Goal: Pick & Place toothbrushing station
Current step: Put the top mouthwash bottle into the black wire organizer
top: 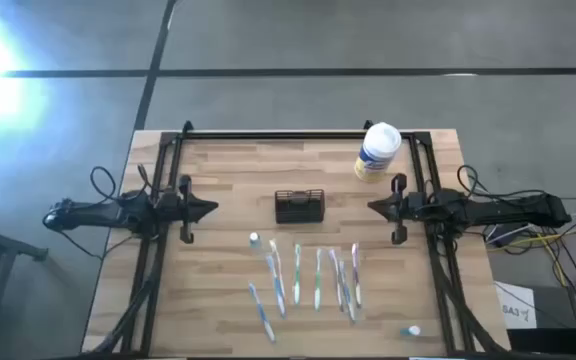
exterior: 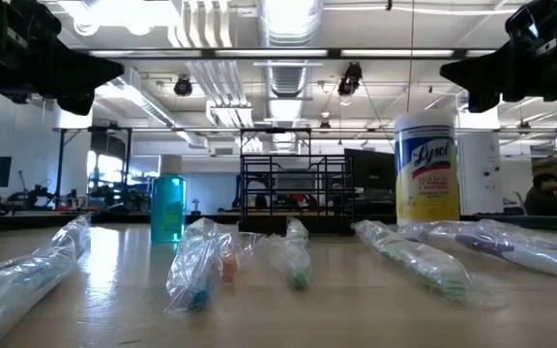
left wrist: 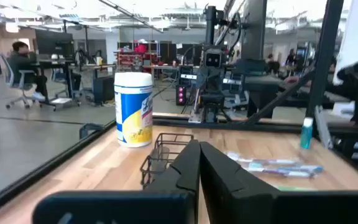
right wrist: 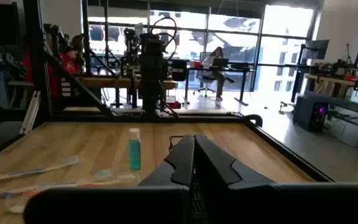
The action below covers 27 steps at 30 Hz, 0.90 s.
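Both arms parked, caddy alone at mid-worktop

The toothbrushing station (top: 299, 205) sits at frame centre on the worktop (top: 228, 170), above a row of wrapped toothbrushes (top: 308, 280). The left gripper (top: 211, 209) at left and right gripper (top: 373, 207) at right hover with fingers pressed together, holding nothing.

Bright overhead light, corner glare

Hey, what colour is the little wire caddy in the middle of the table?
Black. The wire caddy shows best in the high view, dark against the light wooden table.
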Tool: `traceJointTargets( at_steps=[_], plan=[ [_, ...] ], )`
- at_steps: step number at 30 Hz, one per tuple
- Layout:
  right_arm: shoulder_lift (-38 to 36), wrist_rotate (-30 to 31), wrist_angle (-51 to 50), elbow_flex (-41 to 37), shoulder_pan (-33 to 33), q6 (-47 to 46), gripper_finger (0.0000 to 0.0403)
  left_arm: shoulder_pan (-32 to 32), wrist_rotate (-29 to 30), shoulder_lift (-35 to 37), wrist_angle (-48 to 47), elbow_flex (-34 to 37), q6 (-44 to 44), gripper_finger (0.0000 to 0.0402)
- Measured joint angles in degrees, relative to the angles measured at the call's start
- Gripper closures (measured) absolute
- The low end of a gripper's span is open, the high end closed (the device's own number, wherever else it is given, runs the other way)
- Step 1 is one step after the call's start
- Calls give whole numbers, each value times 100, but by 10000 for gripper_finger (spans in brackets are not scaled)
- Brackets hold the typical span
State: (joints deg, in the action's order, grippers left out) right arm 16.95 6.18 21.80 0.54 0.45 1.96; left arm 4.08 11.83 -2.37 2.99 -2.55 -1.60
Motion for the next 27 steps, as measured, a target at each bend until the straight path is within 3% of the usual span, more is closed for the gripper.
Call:
traceJointTargets(
  at_steps=[8,19,27],
  plan=[
    [0,0,0,0,0,-24,394,0,1,0,13,-4,-414,393],
    [2,-3,26,0,0,-23,394,0,-34,-46,388,-34,-305,382],
    [2,2,26,0,0,72,394,0,-25,-654,243,-741,-299,395]
  ],
)
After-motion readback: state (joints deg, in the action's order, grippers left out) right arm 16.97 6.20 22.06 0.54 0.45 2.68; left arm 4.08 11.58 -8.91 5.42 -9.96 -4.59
